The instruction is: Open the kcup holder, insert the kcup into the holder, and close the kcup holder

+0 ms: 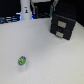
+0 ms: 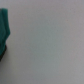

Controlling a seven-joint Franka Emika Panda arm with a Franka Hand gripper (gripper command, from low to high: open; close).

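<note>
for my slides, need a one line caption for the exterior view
Green-lidded kcup stands alone on the white table, apart from the closed black holder at the back.

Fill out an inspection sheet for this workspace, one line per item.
Surface: white table, mostly bare.
Job's things: black holder at the exterior view's right rear, drawer shut; green-lidded kcup upright near the front, apart from it.
Clutter: none seen.
Grippers: open; two teal-padded fingers wide apart at the exterior view's top.
Cables: nothing seen.
Surroundings: dark, blurred background.
</note>
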